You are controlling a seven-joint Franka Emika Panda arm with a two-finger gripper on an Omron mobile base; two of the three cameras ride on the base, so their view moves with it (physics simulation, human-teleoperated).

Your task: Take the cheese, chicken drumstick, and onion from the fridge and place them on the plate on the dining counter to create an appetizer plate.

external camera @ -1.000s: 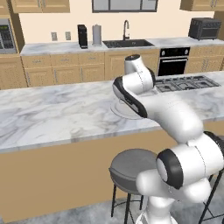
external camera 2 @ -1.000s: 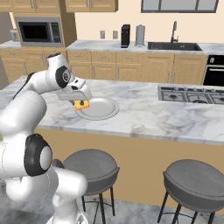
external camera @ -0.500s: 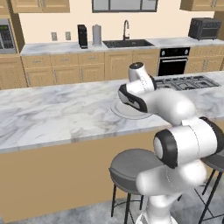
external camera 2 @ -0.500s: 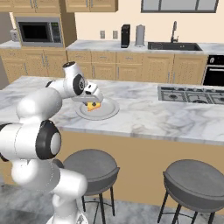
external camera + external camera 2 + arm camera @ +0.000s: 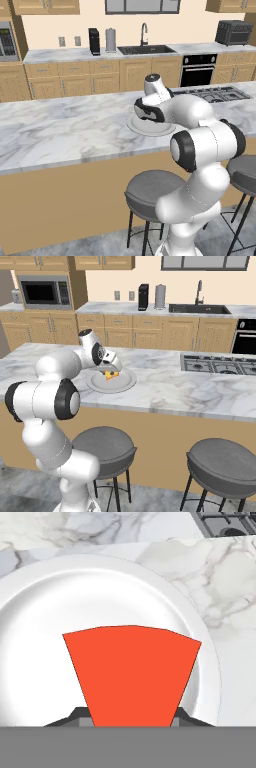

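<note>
Cheese (image 5: pixel 132 674) is sitting clamped between your gripper's (image 5: pixel 131 714) closed fingers, its reddish rind side facing the hand camera, hanging just above the middle of the plate (image 5: pixel 40 607). You are looking at that plate lying on the dining counter (image 5: pixel 165 388), toward its near edge, with the cooktop (image 5: pixel 215 362) well apart along the far edge.

The white arm is reaching forward and bending down at the wrist, the gripper (image 5: pixel 111 373) pointing downward with jaws clamping inward.
</note>
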